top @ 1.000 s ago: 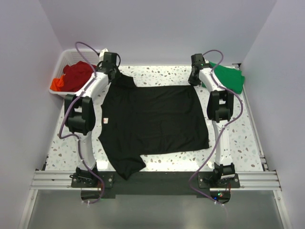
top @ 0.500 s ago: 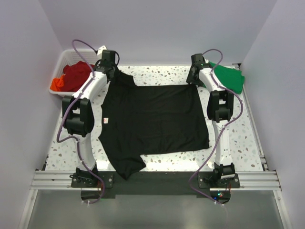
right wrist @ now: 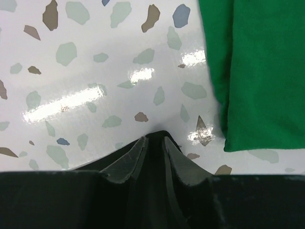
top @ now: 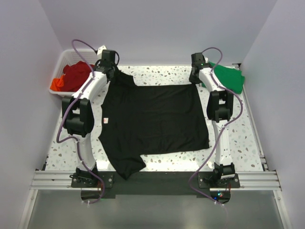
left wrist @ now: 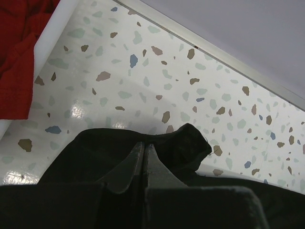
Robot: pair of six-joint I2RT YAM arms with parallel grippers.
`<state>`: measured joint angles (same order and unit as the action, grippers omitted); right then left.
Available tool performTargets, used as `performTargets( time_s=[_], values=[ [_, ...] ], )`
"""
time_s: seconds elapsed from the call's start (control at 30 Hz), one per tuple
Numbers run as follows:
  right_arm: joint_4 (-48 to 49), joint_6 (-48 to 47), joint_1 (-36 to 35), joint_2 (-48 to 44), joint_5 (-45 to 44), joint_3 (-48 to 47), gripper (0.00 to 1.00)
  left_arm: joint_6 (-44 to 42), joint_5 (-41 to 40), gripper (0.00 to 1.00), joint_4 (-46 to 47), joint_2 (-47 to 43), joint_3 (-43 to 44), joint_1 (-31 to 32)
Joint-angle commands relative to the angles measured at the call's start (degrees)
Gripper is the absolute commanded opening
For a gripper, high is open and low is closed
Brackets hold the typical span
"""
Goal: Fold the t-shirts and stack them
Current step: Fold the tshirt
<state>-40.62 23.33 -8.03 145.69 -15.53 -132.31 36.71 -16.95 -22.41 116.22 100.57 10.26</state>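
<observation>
Two arms reach from the near edge of the speckled table [top: 157,72] to its far side, one at each far corner of the black shirt [top: 152,119]. That shirt lies spread flat across the middle of the table, a small white tag [top: 105,120] showing near its left edge and one sleeve [top: 125,167] trailing toward the near edge.

At the far left, the left gripper [left wrist: 144,149] has its two fingers pressed together with black cloth bunched around the tips, so it is clamped on the far-left sleeve of the black shirt; the cloth rises in a small peak just past the fingertips. Beside it, at the left edge of the left wrist view, stands the white wall of the basket [left wrist: 52,36] with the dark red shirt [left wrist: 19,52] hanging over it.

At the far right, the right gripper [right wrist: 153,143] shows a narrow gap between its fingers, with a fold of black cloth sitting in that gap at the tips; the fingers look closed onto the shirt's far-right corner.

Just to the right of that gripper lies the green shirt [right wrist: 257,71], folded flat on the table in the far-right corner, its edge near the black cloth but apart from it.

From above, the basket [top: 57,90] sits at the far left and holds the dark red shirt [top: 78,74] with the orange shirt [top: 57,84] tucked beneath it.
</observation>
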Motion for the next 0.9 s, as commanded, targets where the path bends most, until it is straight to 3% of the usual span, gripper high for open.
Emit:
performTargets(
  time_s=[0.0,0.07,0.87],
  values=[
    [1.7,-0.4,0.1,1.0,0.1,-1.7,0.1,-1.4,-0.7,0.0,-0.5,-3.6,0.1,0.0],
    [1.7,-0.3,0.1,0.7,0.1,-1.5,0.0,-1.3,-0.8,0.0,-0.4,-3.7,-0.2,0.0],
    [0.5,-0.6,0.0,-14.8,-2.6,8.8,0.0,-1.2,-2.2,0.0,-2.5,-9.3,-1.7,0.0]
  ],
)
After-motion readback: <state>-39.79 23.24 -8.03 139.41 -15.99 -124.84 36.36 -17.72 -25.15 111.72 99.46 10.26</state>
